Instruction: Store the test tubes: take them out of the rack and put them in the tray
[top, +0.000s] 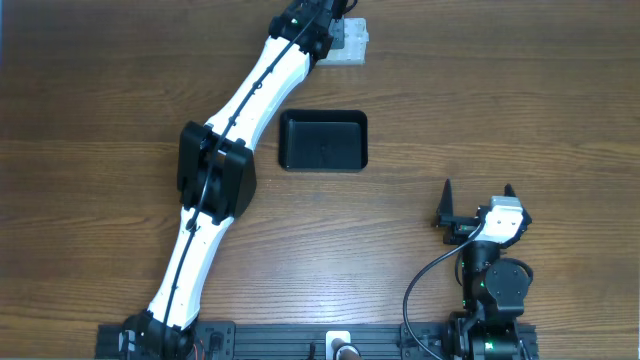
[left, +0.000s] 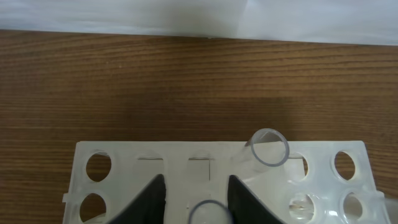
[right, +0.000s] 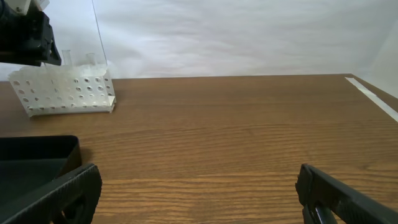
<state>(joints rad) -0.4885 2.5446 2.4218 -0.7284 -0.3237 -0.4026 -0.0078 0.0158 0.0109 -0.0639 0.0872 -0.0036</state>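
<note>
The left gripper (left: 196, 180) has its dark, tapered jaws apart on either side of the round rim of a clear test tube (left: 208, 211) standing in the translucent white plastic rack (left: 124, 155), a block pierced with round holes at 12 o'clock on the wood-grain table (top: 100, 100); a second clear tube (left: 270, 148) stands tilted in a nearby hole. The glossy black rectangular tray (top: 323, 140) with rounded corners lies near the centre, just toward 6 o'clock from the rack. The right gripper (top: 479, 186) sits at 4 o'clock, pointed jaws wide apart and holding nothing.
</note>
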